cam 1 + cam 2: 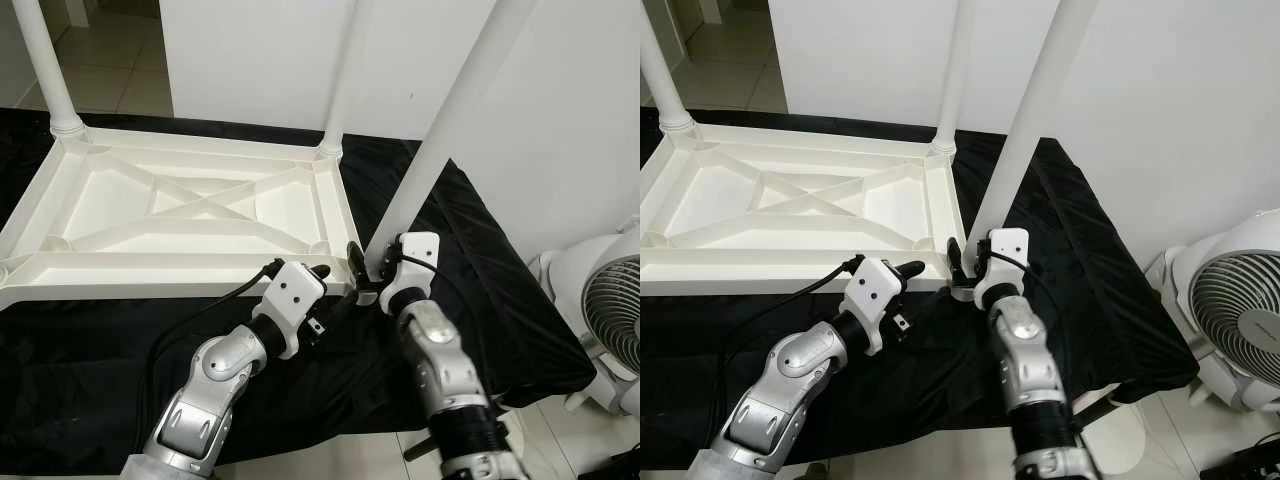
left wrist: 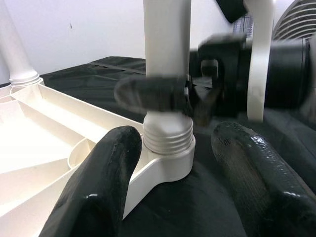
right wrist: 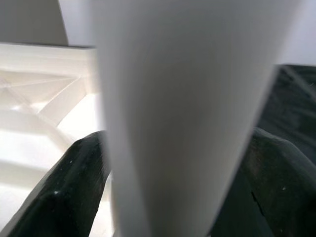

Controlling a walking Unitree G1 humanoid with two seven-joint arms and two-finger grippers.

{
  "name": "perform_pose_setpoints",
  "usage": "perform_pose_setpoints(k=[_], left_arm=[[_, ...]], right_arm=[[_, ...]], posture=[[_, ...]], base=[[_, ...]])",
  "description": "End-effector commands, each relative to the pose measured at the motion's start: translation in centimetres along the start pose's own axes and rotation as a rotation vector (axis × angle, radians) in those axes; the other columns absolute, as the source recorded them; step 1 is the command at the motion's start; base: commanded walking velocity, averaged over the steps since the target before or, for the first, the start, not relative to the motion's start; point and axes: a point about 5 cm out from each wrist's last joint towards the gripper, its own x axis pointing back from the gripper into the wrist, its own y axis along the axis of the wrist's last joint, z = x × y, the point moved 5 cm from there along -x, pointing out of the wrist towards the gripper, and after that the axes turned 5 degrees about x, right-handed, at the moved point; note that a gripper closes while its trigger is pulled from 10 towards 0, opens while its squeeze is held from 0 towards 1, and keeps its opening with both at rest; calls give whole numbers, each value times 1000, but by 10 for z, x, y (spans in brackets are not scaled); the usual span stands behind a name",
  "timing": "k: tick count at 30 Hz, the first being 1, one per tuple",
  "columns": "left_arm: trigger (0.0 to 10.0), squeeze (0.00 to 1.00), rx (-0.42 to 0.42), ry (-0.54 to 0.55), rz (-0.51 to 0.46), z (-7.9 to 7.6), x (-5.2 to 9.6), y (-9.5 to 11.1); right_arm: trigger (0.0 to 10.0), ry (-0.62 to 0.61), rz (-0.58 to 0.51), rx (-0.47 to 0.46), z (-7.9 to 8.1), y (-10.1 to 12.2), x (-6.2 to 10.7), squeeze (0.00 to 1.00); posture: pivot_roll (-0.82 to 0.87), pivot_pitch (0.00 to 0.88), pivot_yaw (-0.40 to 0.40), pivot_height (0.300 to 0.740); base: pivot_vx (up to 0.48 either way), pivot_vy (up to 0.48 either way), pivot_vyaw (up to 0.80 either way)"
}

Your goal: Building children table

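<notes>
White leg [image 1: 450, 130] is standing tilted in the tabletop's [image 1: 180, 205] near right corner socket; right gripper [image 1: 366, 272] is clamping its base, left gripper [image 1: 322, 290] waiting open just beside.

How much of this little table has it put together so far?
Two far legs already stand in the upturned tabletop. The right gripper grips a third leg at its near right corner socket, threads still showing; the left gripper waits beside. The near left socket looks empty.
</notes>
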Motion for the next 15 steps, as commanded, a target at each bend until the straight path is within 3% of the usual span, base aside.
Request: perform_pose_setpoints(k=[1, 10, 15], left_arm=[[10000, 0, 11, 3, 5, -1, -3, -1], [10000, 0, 7, 4, 7, 1, -1, -1], [10000, 0, 5, 2, 6, 1, -2, 0]], right_arm=[[10000, 68, 24, 11, -2, -5, -1, 0], [10000, 438, 70, 158, 10, -13, -1, 0], [10000, 490, 89, 170, 12, -18, -2, 0]], posture=[[161, 0, -130, 740], [169, 0, -124, 740], [170, 0, -121, 740]], base=[[0, 0, 0], [0, 0, 0], [0, 0, 0]])
